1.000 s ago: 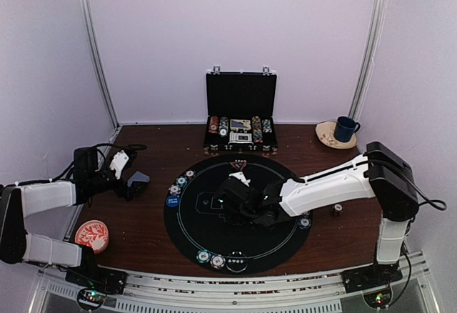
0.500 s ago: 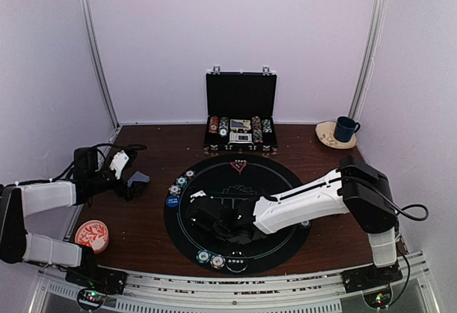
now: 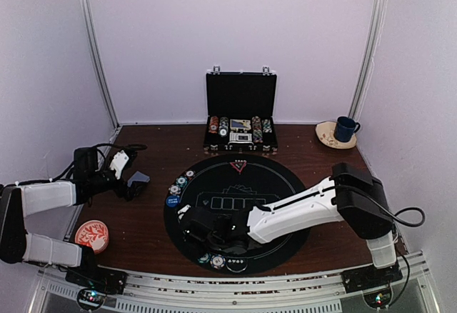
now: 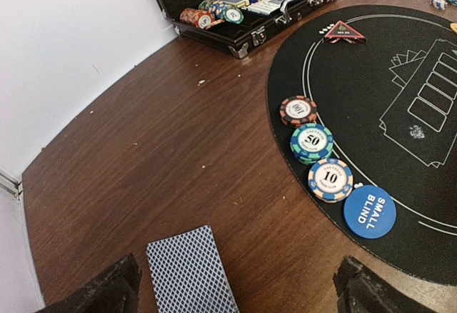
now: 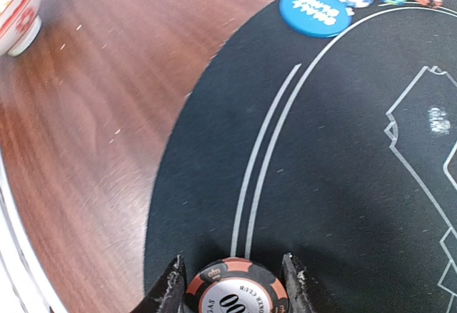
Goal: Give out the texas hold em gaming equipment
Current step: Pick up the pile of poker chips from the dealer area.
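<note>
Blue disc (image 4: 369, 211) on the black mat's (image 4: 357, 77) left rim reads SMALL BLIND, with striped chips (image 4: 312, 142) marked 10, 50 and 100 lined up beside it. The right arm (image 3: 300, 206) stretches low across the mat, and the right gripper (image 5: 232, 288) is pinching a red chip (image 5: 237, 293) showing "00" at the mat's near-left edge. Off the mat's left, the left gripper (image 4: 235, 295) has its jaws spread wide over a grey-blue-backed card (image 4: 191, 270).

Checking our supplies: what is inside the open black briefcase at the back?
The black briefcase holds rows of striped chips at both sides and flat rectangular packs, probably card decks, in the middle. Anything beneath that top layer is covered.
</note>
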Available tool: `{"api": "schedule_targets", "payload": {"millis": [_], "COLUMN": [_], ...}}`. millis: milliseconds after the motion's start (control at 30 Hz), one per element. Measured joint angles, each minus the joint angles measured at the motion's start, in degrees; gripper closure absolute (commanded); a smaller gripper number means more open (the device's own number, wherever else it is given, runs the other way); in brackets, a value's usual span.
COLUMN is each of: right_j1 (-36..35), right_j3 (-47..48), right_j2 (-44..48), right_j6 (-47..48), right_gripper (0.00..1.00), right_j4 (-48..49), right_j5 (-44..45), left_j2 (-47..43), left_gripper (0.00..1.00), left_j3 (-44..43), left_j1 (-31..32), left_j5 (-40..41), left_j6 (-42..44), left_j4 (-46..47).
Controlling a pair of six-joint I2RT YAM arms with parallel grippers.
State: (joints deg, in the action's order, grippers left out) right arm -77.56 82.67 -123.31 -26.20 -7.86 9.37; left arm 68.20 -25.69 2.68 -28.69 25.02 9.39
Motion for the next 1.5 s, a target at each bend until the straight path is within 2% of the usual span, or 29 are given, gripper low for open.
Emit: {"api": "schedule_targets", "payload": {"millis": [1100, 1500], "right_j1": [-2.4, -2.7], "right_j3": [-0.8, -1.6], "right_j2": [-1.2, -0.9], "right_j6": [2.4, 2.4], "right_gripper": [0.69, 0.63], "right_j4": [2.5, 3.2], "right_j5": [-1.9, -1.5], "left_j2": [0.0, 0.0], "left_gripper": [0.02, 0.02], "left_j3": [0.0, 0.0], "left_j1": [0.0, 0.0], "left_j5": [0.0, 0.0], "left_j6": [0.0, 0.0], "left_j4": [0.0, 0.0]}}
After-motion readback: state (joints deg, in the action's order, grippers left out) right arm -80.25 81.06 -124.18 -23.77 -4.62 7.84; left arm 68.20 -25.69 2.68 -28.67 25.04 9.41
